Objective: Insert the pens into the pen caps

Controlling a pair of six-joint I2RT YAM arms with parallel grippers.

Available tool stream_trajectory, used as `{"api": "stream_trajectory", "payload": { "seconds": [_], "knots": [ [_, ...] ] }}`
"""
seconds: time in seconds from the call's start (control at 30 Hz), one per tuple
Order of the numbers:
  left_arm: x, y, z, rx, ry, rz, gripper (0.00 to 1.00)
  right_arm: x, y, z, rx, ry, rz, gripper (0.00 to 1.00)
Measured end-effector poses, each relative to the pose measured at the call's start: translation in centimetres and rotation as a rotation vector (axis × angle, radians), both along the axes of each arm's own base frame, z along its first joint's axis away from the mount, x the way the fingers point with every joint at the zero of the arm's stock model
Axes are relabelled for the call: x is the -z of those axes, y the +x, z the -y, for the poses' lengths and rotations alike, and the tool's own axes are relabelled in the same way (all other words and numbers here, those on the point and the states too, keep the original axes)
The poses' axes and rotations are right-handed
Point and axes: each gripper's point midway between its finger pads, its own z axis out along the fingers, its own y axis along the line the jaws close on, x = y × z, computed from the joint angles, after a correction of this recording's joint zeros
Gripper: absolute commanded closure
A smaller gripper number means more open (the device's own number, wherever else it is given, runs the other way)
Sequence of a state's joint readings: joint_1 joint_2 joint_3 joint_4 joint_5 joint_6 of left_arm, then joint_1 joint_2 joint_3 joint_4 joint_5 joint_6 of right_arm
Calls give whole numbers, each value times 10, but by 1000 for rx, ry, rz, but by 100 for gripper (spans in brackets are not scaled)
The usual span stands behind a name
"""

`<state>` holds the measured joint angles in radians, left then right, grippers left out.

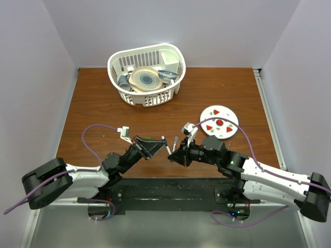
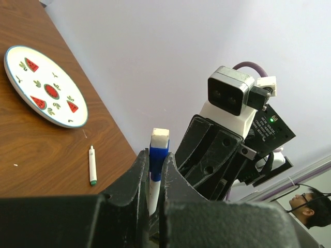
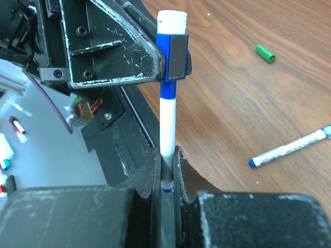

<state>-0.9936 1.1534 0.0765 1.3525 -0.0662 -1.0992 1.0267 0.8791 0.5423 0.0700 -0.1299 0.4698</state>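
- Right claw: pressed together on the white barrel of the held pen. The pen stands upright out of the jaws, lifted off the counter.
- Left claw: pinching the blue cap from both sides. The cap sits at the upper end of the same pen, in line with the barrel. Whether it is pushed fully home cannot be told.
- In the overhead view the two claws meet tip to tip over the near middle of the counter.
- Green cap: lying loose on its side on the counter, apart from both claws.
- Blue-ended pen: lying flat on the counter, untouched.
- Green-ended pen: lying flat on the counter, near the plate but not touching it.
- Plate: watermelon pattern, on the right half of the counter.
- White basket: at the far edge, holding crockery.
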Motion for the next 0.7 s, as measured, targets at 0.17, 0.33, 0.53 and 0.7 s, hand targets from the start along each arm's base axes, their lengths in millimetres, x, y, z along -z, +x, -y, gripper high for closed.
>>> {"api": "stream_trajectory", "payload": {
  "seconds": [0.17,0.33,0.53,0.7],
  "knots": [
    [-4,-1,1,-17,-9,17,100,-4,2,1,-8,-22,32,100],
    [-11,-2,-1,-33,-30,39,100,-13,3,1,-17,-29,54,100],
    [-14,1,-2,-61,-39,50,100,-13,6,-4,-25,-21,51,100],
    [-23,0,-6,-70,-61,67,100,-20,5,-6,-43,-12,62,100]
  ]
}}
